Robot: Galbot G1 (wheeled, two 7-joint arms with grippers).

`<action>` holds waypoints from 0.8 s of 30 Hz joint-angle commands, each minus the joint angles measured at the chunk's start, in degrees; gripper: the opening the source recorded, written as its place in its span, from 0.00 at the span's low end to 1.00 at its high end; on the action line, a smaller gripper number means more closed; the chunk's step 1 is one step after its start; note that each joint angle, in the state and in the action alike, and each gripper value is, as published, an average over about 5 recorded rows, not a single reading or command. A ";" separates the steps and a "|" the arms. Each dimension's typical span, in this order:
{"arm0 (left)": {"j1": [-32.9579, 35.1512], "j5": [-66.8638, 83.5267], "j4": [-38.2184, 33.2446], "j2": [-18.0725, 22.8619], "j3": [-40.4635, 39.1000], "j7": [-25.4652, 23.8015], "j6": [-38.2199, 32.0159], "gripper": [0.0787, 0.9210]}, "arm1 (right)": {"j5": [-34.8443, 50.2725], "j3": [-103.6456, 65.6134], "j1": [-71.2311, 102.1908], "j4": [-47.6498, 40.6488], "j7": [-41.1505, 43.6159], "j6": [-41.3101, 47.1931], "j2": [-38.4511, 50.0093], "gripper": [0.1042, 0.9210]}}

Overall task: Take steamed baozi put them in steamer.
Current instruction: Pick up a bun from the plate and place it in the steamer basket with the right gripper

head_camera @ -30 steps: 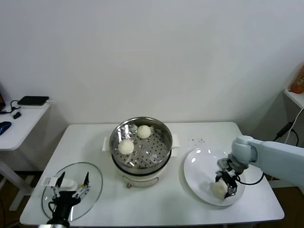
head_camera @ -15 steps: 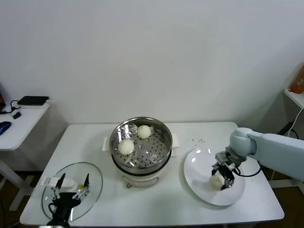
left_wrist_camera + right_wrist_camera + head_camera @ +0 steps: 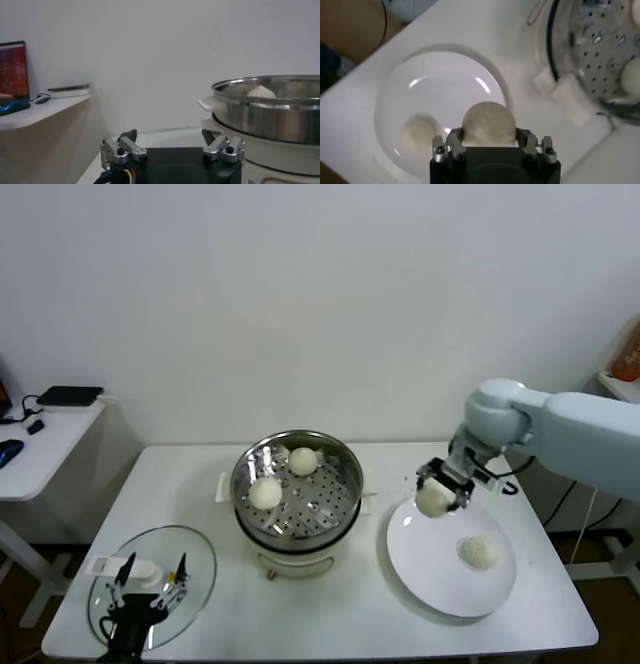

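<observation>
My right gripper (image 3: 436, 494) is shut on a cream-white steamed baozi (image 3: 432, 500) and holds it in the air above the far-left rim of the white plate (image 3: 420, 564). From the right wrist the held baozi (image 3: 488, 124) fills the space between the fingers. Another baozi (image 3: 477, 552) lies on the plate. Two baozi (image 3: 265, 493) (image 3: 303, 461) rest on the perforated tray of the steamer (image 3: 296, 524), to the left of the held one. My left gripper (image 3: 148, 581) is parked open over the glass lid at the front left.
The round glass lid (image 3: 196, 584) lies flat at the table's front left corner. A white side table (image 3: 40, 446) with a dark device stands to the left. In the left wrist view the steamer's rim (image 3: 260, 92) rises close by.
My right gripper lifted one baozi off the plate and carried it up and left toward the steamer. One baozi stays on the plate. The left arm has not moved.
</observation>
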State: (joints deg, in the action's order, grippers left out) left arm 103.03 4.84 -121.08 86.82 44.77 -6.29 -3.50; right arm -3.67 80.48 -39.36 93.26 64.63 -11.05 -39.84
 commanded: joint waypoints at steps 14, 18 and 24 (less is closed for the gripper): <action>1.16 -1.49 -1.42 0.67 0.18 -0.07 0.40 0.88 | -18.03 -12.51 -0.23 -1.14 -0.06 -17.14 -21.65 0.70; 1.18 -1.97 -1.63 0.94 0.18 -0.08 0.61 0.88 | -16.51 -12.27 1.94 -2.75 0.57 -14.95 -26.34 0.70; 1.33 -2.26 -2.06 0.94 -0.01 -0.35 0.93 0.88 | -15.04 -11.02 5.67 -5.56 1.20 -12.59 -31.71 0.71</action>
State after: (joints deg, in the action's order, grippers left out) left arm 104.20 2.80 -122.92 87.80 44.84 -6.51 -2.69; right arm -18.36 70.33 -38.24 91.28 65.34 -24.58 -60.47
